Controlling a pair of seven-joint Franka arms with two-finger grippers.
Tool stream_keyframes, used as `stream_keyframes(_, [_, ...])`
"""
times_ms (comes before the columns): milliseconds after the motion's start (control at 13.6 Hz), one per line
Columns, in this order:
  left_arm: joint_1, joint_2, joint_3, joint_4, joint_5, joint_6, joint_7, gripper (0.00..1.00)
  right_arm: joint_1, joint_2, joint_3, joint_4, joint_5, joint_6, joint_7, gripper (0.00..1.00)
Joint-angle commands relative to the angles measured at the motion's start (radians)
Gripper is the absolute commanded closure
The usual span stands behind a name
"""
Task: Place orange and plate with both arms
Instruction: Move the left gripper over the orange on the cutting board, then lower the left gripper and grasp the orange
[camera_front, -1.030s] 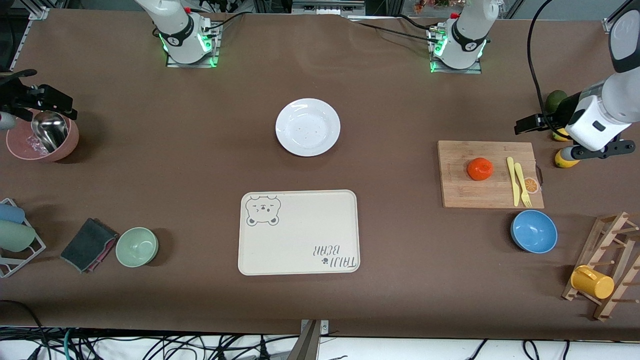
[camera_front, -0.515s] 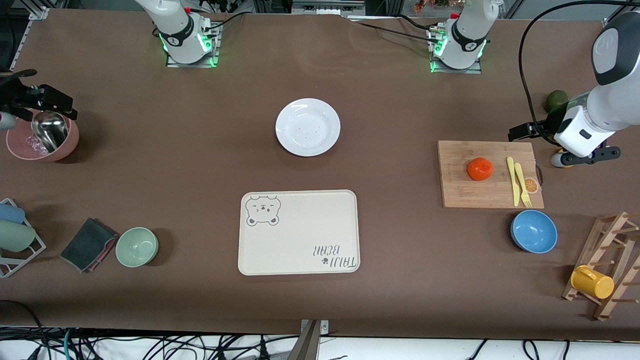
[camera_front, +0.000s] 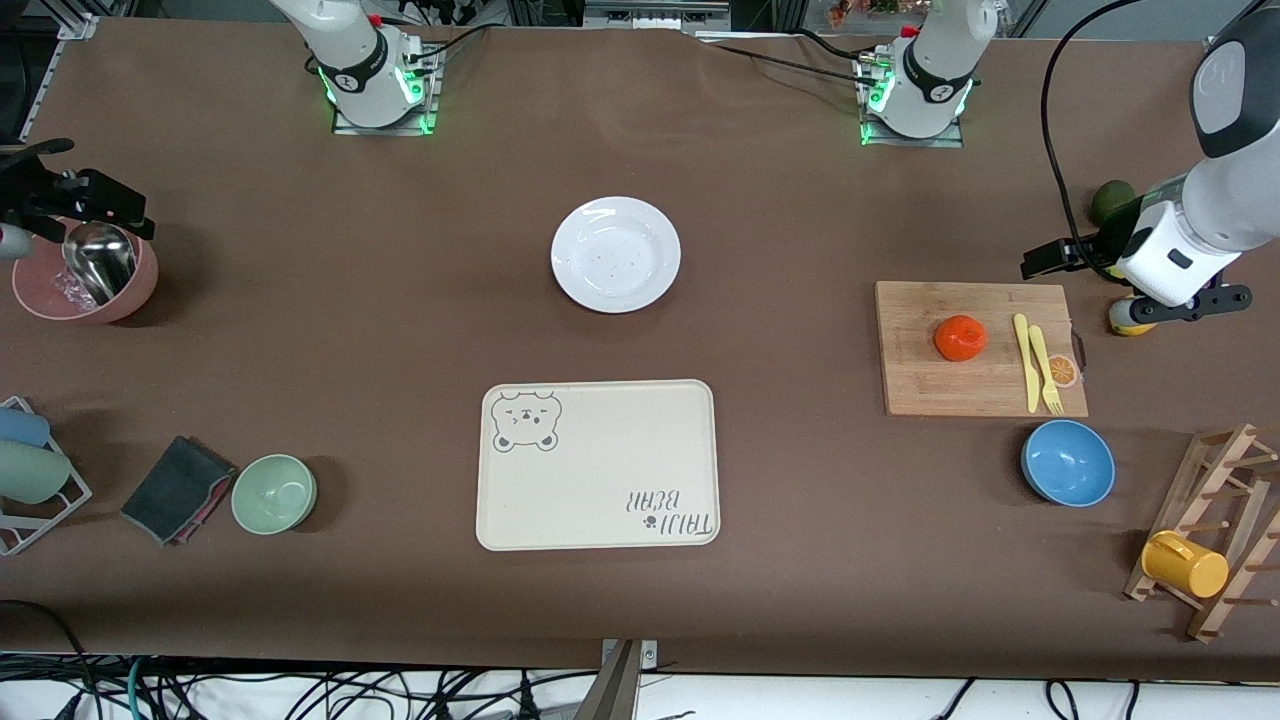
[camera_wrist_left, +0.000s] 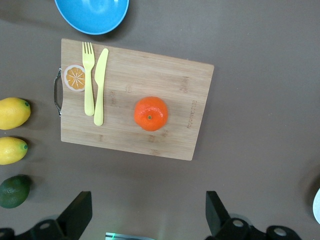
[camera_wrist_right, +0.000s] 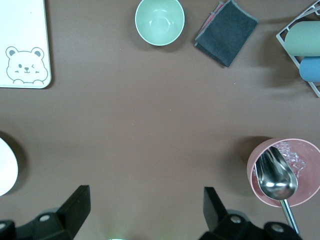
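- Both grippers are seen with fingers spread apart and nothing held: the left gripper (camera_front: 1050, 262) hangs over bare table near the cutting board's (camera_front: 920, 385) edge at the left arm's end, and the right gripper (camera_front: 95, 205) hangs over bare table near the pink bowl (camera_front: 35, 295) at the right arm's end.
- An orange (camera_front: 961, 338) is found on the cutting board, just beside a yellow knife (camera_front: 1022, 362) and fork (camera_front: 1045, 372); a white plate (camera_front: 615, 254) lies mid-table, farther from the front camera than the bear tray (camera_front: 597, 465).
- A roll is judged likely if the round orange is pinched off-centre.
- Cutlery could be knocked if the descent drifts toward it.
- Lemons (camera_wrist_left: 12, 113) beside the board could be mistaken for the fruit.
- The plate's shallow rim is judged hard to get under; it could be pushed along the table instead of lifted.
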Motion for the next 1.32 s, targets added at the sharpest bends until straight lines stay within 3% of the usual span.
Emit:
stream_keyframes(0, [0.014, 0.013, -0.001, -0.064, -0.009, 0.085, 0.016, 0.0, -0.007, -0.004, 0.007, -0.001, -0.005, -0.007, -0.005, 0.0])
stream_keyframes(221, [0.016, 0.033, 0.0, -0.192, -0.006, 0.269, 0.022, 0.0, -0.007, -0.004, 0.008, -0.001, -0.005, -0.007, -0.006, 0.0])
stream_keyframes(515, [0.016, 0.126, 0.0, -0.283, 0.023, 0.445, 0.022, 0.0, -0.007, -0.004, 0.008, -0.001, -0.005, -0.009, -0.006, 0.0])
stream_keyframes(957, [0.014, 0.292, 0.002, -0.305, 0.025, 0.606, 0.025, 0.0, -0.007, -0.004, 0.007, -0.001, -0.005, -0.009, -0.006, 0.0])
stream_keyframes(1251, [0.013, 0.328, 0.002, -0.335, 0.02, 0.666, 0.024, 0.0, -0.007, -0.004, 0.007, -0.001, -0.005, -0.007, -0.006, 0.0])
